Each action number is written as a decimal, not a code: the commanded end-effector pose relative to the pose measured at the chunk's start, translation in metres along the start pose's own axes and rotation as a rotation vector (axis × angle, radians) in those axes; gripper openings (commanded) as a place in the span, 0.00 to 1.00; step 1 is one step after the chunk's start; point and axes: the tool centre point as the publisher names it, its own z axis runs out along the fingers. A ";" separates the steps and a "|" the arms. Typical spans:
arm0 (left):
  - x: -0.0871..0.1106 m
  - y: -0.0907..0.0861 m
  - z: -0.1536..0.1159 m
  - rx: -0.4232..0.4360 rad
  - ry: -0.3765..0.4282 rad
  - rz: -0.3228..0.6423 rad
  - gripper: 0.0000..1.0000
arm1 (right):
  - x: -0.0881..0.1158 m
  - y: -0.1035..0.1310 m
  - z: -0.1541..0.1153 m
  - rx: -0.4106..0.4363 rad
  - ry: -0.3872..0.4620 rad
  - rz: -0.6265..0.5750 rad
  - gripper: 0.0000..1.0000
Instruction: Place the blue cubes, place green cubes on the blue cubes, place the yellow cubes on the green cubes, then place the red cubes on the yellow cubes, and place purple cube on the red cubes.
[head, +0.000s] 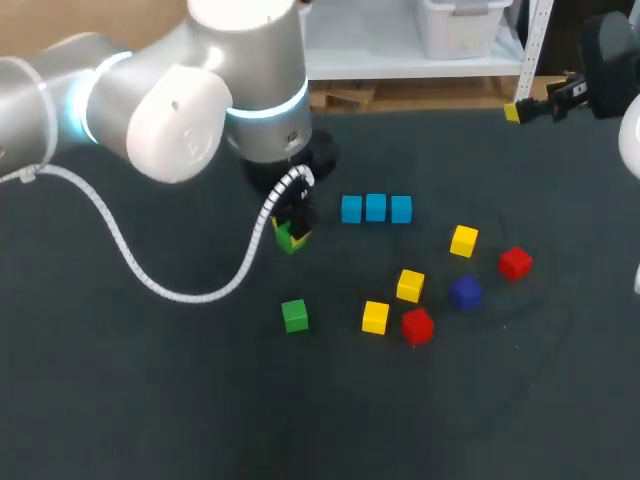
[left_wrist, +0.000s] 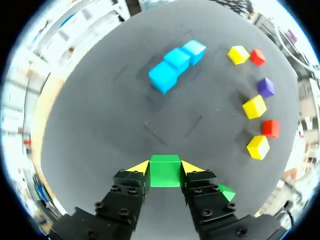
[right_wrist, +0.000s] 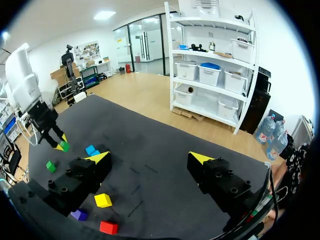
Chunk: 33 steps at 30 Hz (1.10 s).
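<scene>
My left gripper (left_wrist: 165, 167) is shut on a green cube (left_wrist: 165, 171), both yellow tips pressing its sides; in the head view it is just left of the blue row, the green cube (head: 291, 238) under it. Three blue cubes (head: 375, 208) stand in a row with small gaps between them at mid-table. A second green cube (head: 295, 315) lies nearer the front. Three yellow cubes (head: 410, 285), two red cubes (head: 417, 325) and a purple cube (head: 465, 292) are scattered to the right. My right gripper (right_wrist: 150, 159) hangs open and empty above the table's far right corner.
The dark table (head: 150, 400) has bare room at the front and left. A white cable (head: 130, 250) loops off my left arm over the table's left half. The loose cubes lie close together right of the middle.
</scene>
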 end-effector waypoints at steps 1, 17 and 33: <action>-0.015 0.011 -0.019 -0.018 -0.043 0.242 0.00 | 0.000 -0.001 0.000 -0.005 -0.003 -0.001 1.00; -0.098 0.037 -0.052 -0.043 -0.129 0.616 0.00 | 0.000 -0.001 0.000 -0.005 -0.003 -0.001 1.00; -0.122 0.019 -0.019 0.030 -0.071 0.698 0.00 | 0.000 -0.001 0.000 -0.005 -0.003 -0.001 1.00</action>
